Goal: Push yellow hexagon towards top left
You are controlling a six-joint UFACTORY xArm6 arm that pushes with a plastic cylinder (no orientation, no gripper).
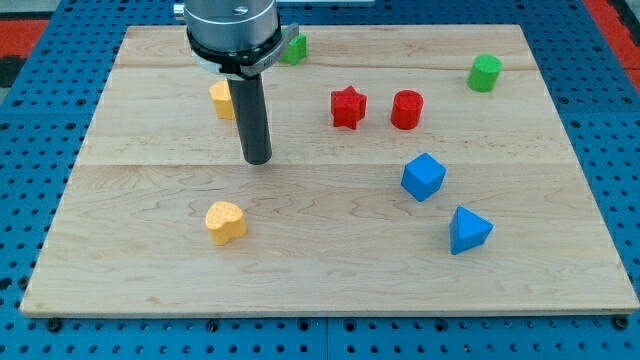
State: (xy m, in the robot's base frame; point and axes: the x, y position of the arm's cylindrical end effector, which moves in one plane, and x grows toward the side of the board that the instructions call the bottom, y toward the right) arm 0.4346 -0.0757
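Currently my tip (258, 160) sits on the board (330, 285) just right of and below the yellow hexagon (221, 100), seemingly placed to shove it up-left. No pincer on this rod, nothing held. Hexagon is near the view's top left, half hidden behind the rod; shape hard to confirm. Yellow heart (226, 222) lies lower down.

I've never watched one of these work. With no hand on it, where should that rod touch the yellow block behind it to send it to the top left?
No gripping here: my tip can only push. It should meet the yellow hexagon on its lower-right face, coming from the view's bottom right. My tip already sits just below and right of that block, which my rod partly hides.
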